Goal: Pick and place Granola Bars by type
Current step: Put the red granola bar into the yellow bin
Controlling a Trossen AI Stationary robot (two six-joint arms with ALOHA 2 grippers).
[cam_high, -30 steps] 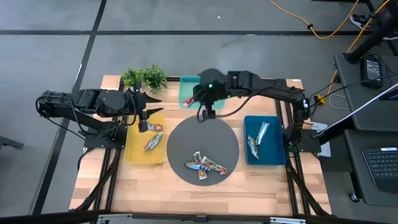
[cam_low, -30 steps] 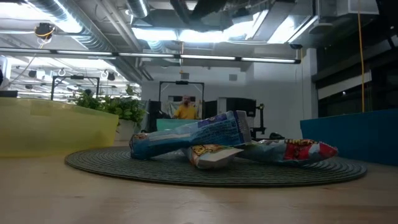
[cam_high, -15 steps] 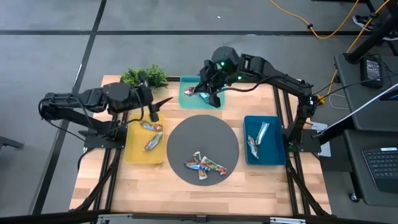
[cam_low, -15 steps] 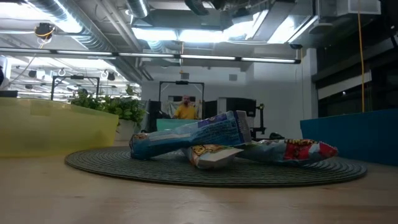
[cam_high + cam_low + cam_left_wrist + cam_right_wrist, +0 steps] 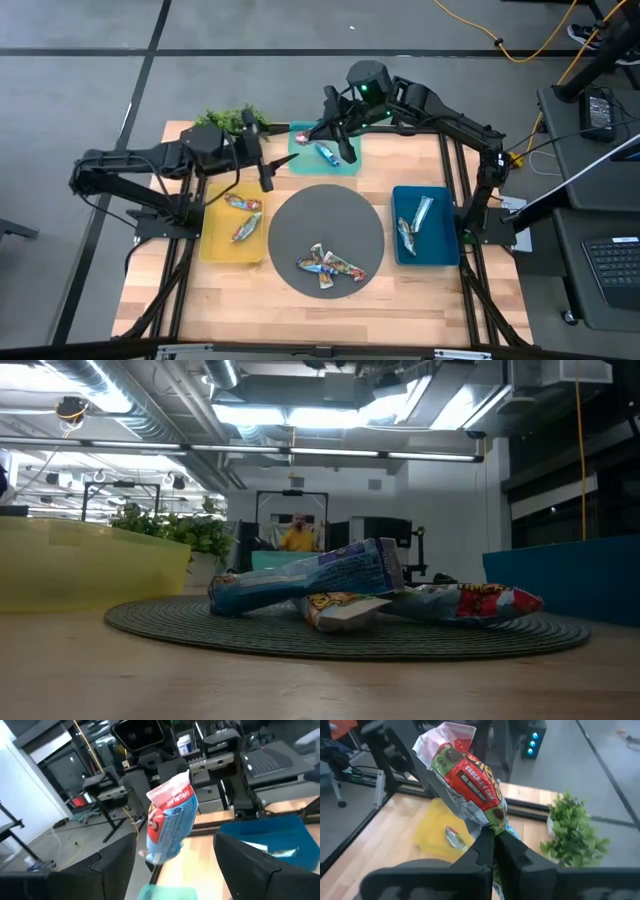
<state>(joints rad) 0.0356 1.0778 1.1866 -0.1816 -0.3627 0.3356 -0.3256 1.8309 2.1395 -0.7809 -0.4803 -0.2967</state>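
Three trays (image 5: 229,240), one mat (image 5: 326,215)

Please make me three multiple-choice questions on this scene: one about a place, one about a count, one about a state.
1. Over what does the right gripper hang?
A. the yellow tray
B. the teal tray
C. the round grey mat

2. How many bars lie in the yellow tray?
A. none
B. five
C. two

3. In what state is the right gripper?
A. shut on a red-wrapped bar
B. wide open and empty
C. shut on nothing

Answers:
1 B, the high view shows it above the teal tray.
2 C, two bars lie there, one behind the other.
3 A, its wrist view shows the fingers pinching the red-wrapped bar.
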